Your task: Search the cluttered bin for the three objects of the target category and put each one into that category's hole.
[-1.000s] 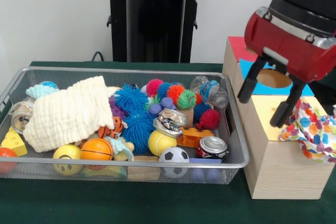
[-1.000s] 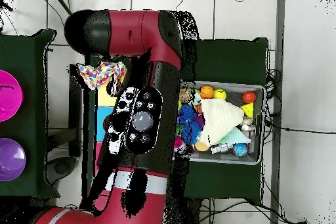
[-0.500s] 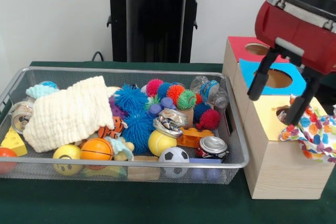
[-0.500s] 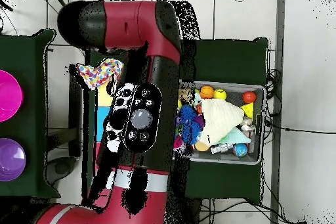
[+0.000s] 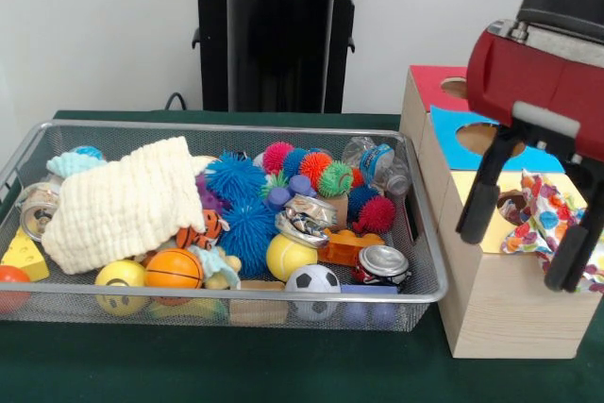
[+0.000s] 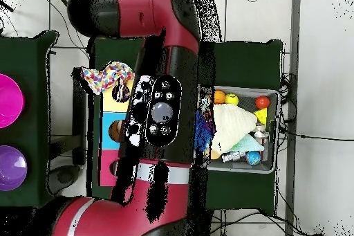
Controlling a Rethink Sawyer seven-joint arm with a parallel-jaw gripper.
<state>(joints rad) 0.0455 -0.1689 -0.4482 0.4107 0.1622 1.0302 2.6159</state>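
Higher and nearer the camera than a second ago, the end effector [image 5: 533, 233] now hangs over the yellow end of the wooden box [image 5: 491, 309], its fingers [image 5: 479, 200] spread wide with nothing between them. Just behind its fingers, the multicoloured cloth [image 5: 555, 224] lies draped beside the yellow panel's hole [image 5: 510, 205] and spills off the box's edge. Beside the box, the wire bin [image 5: 57, 134] stays crammed with balls, cans and a cream cloth [image 5: 123, 203] on the green surface [image 5: 189, 365].
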